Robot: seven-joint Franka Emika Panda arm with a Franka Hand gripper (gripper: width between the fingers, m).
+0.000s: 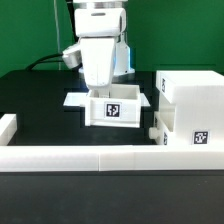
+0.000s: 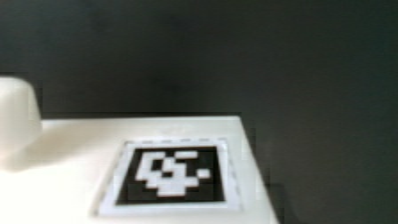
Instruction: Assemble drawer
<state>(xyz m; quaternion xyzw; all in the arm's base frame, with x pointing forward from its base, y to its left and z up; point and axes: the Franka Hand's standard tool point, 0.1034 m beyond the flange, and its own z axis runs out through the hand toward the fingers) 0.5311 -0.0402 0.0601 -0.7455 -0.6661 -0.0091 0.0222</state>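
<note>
Centre frame held above black tabletop (image 1: pixel 35 95): white open-top plastic tray (image 1: pixel 113 104) beneath white end effector (image 1: pixel 100 80), finger spread indiscernible.

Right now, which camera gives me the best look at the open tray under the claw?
The exterior view shows it best: the whole open tray appears there, tagged front wall and both side rims, beside the tall housing. The wrist view shows only a white surface with a blurred tag, presumably the tray's, with only part of its outline.
</note>
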